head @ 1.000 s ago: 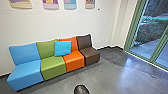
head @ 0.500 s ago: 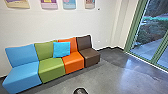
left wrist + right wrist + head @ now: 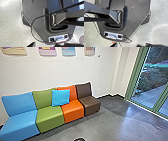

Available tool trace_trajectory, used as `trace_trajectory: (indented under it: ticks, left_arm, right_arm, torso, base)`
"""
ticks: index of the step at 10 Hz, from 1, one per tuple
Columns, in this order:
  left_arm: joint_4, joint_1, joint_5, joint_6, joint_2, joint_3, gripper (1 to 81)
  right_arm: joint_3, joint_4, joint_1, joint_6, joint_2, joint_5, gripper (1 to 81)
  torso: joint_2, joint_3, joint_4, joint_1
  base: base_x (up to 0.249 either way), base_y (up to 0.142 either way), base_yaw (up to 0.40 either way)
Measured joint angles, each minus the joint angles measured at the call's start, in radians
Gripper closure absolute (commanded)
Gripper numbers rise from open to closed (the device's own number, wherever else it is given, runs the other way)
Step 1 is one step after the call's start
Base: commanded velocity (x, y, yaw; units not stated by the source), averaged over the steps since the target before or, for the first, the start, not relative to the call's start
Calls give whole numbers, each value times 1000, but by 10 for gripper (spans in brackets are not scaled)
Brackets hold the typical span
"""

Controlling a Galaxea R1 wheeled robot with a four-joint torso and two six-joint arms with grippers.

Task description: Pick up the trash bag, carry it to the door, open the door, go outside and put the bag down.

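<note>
At the right of the head view stands a green-framed glass door or glazed wall (image 3: 160,98), with paving and plants outside behind the glass. No handle can be made out on it. Dark parts of my left gripper (image 3: 45,45) reach in at the edge of the left wrist view, over the floor and the robot's own base. In the right wrist view, dark parts of my right gripper (image 3: 130,45) show the same way. What either one holds cannot be told.
A row of blue, green, orange and brown seats (image 3: 73,112) lines the white wall, with a blue cushion (image 3: 60,98) on it. Posters (image 3: 68,50) hang above. A dark rounded thing (image 3: 79,139) lies at the head view's near edge. Grey floor (image 3: 110,127) runs toward the glass.
The head camera has moved: the seats slide left and grow slightly larger, and the dark rounded thing has sunk toward the near edge of the head view.
</note>
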State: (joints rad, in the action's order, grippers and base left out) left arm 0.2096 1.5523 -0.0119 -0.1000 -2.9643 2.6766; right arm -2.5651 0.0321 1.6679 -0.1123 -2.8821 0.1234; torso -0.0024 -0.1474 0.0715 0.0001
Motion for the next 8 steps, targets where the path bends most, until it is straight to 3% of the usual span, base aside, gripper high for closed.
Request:
trace_trajectory:
  ticks: [8]
  left_arm:
    - [0, 1, 1, 0, 0, 0, 10]
  right_arm:
    - [0, 0, 1, 0, 0, 0, 10]
  torso:
    - [0, 0, 0, 0]
  base:
    - [119, 0, 0]
